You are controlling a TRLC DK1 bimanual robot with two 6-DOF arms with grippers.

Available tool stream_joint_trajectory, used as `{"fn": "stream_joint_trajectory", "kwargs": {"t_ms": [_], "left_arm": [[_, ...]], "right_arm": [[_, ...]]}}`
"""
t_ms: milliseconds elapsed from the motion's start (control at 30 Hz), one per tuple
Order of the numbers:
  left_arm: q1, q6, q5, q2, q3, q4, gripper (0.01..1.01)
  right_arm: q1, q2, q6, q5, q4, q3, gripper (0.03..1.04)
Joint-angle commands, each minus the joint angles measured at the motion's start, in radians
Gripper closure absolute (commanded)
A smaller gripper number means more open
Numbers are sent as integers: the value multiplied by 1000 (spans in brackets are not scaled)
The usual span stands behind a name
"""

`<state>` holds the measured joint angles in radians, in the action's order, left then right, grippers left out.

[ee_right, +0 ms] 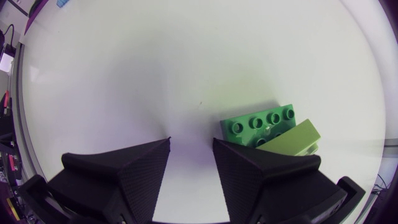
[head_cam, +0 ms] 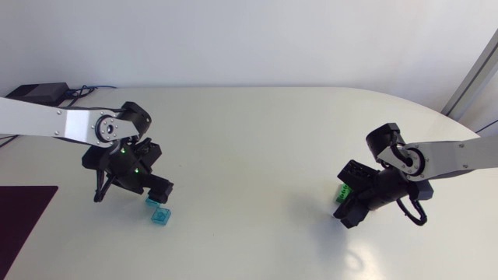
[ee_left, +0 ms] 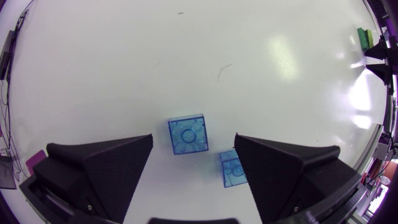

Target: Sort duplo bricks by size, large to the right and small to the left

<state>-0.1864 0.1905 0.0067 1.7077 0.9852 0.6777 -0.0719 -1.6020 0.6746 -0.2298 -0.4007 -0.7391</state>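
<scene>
Two small translucent blue bricks lie under my left gripper (ee_left: 193,155), which is open. One blue brick (ee_left: 188,134) sits just ahead of the gap between the fingers, and the other blue brick (ee_left: 233,168) lies against the inner side of one finger. In the head view they show as a blue pair (head_cam: 159,211) at the left gripper (head_cam: 153,192). A long dark green brick (ee_right: 261,123) and a light green brick (ee_right: 297,138) lie side by side next to one finger of my right gripper (ee_right: 191,142). Its fingers stand a narrow gap apart over bare table. The head view shows the green bricks (head_cam: 341,192) beside the right gripper (head_cam: 352,210).
A dark purple mat (head_cam: 22,222) lies at the table's left front edge. A black box with cables (head_cam: 39,92) sits at the back left corner. The table's curved edge (head_cam: 436,109) runs behind my right arm.
</scene>
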Motion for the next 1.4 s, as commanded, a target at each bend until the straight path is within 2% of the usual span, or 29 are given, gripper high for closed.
{"fn": "stream_joint_trajectory", "kwargs": {"t_ms": [0, 133, 267, 467, 800, 1067, 1200, 1367], "left_arm": [[-19, 6, 3, -71, -26, 14, 97], [-67, -3, 39, -100, -43, 60, 97], [-119, -19, 61, -114, -95, 60, 103], [-154, -25, 67, -129, -163, 54, 107], [-133, -8, 30, -105, -232, -18, 138], [-71, 24, -13, -26, -194, -70, 138], [-36, 44, -28, 10, -163, -90, 138], [-15, 53, -51, 18, -140, -107, 136]], "right_arm": [[-11, 42, 28, -11, -24, 27, 538], [-42, 111, 10, -19, -56, 30, 538], [-68, 183, -7, -29, -101, 30, 538], [-77, 289, -15, -32, -136, 58, 538], [198, 303, 125, -57, -139, 89, 538], [385, 174, 191, -57, -35, 70, 538], [429, 100, 197, -51, 33, 61, 538], [452, 45, 210, -55, 60, 53, 538]]}}
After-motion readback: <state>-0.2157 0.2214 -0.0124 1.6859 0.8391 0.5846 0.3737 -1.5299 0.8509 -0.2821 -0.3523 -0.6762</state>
